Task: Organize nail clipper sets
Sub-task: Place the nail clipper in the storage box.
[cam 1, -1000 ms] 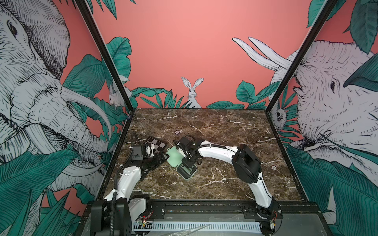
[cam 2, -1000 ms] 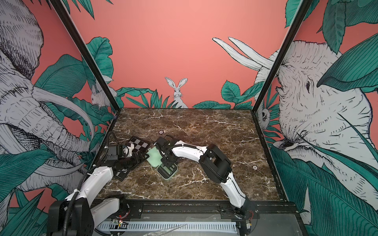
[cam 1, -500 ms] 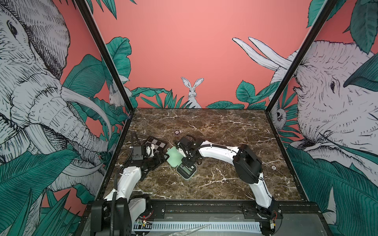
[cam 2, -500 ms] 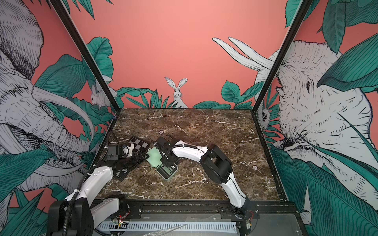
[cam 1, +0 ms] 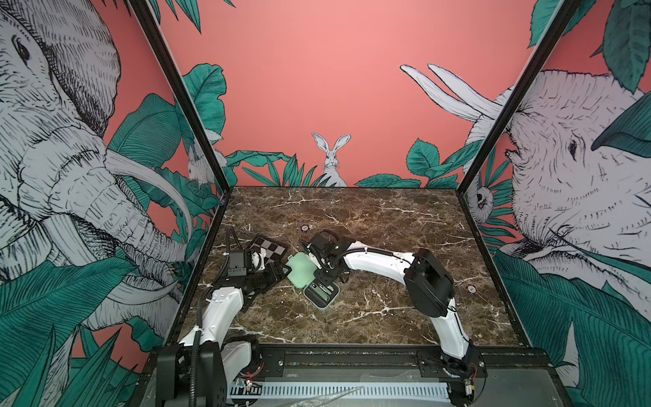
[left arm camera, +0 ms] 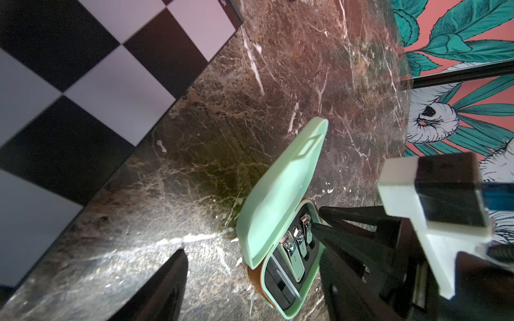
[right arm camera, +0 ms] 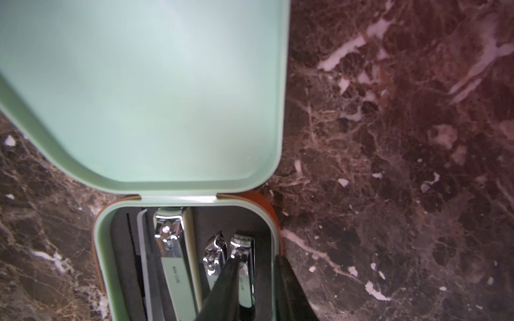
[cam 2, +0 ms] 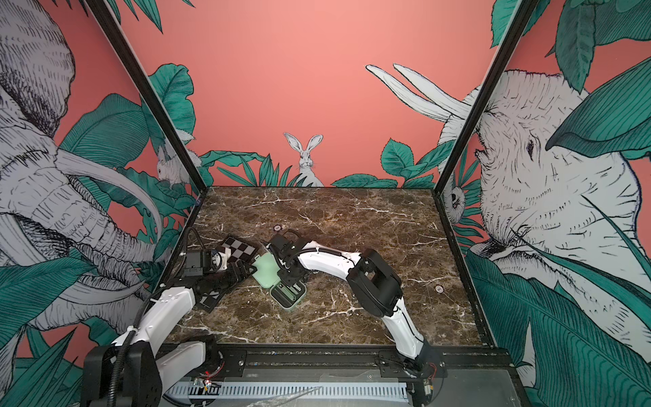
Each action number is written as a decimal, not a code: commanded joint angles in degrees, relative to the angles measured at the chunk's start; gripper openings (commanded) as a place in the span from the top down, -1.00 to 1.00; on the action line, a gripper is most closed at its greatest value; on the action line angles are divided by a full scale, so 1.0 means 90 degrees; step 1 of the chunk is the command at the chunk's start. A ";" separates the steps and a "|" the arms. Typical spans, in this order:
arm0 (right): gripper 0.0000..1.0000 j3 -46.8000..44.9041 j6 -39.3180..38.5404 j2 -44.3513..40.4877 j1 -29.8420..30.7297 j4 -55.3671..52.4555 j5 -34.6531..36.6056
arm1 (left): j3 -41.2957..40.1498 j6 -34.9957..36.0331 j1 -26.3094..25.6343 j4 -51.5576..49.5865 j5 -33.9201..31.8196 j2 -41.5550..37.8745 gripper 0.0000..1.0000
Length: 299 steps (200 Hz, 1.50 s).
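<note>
One nail clipper set, a mint-green case (cam 1: 318, 297) (cam 2: 288, 296), lies open on the marble with its lid (cam 1: 300, 271) (right arm camera: 153, 97) raised. Its dark insert holds a large clipper (right arm camera: 172, 264), two small clippers (right arm camera: 244, 258) and a thin file (right arm camera: 144, 264). My right gripper (cam 1: 326, 282) (right arm camera: 256, 266) reaches down into the case, narrowly open. One finger rests on the outer small clipper and the other stands by the case wall. My left gripper (cam 1: 278, 273) (left arm camera: 250, 264) stays open just left of the lid, touching nothing.
A black-and-white checkered board (cam 1: 268, 246) (left arm camera: 83, 83) lies under and behind the left arm. A brown band (right arm camera: 267, 205) rings the case's base. Small round markers (cam 1: 305, 228) (cam 1: 471, 289) dot the marble. Patterned walls close in three sides.
</note>
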 commanded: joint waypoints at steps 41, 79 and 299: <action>0.76 -0.0042 0.0081 -0.0060 -0.0039 -0.0028 -0.0035 | 0.0030 -0.0026 0.0029 0.0163 0.0278 0.0086 -0.50; 0.78 -0.0096 0.0125 0.0187 -0.0038 -0.0002 -0.0155 | 0.0103 -0.0060 0.0027 0.0270 0.0382 0.0154 -0.50; 0.43 0.0674 0.0782 -0.0829 -0.0028 -0.0581 0.0018 | 0.0707 -0.0126 0.0030 0.0477 0.0900 0.0330 -0.48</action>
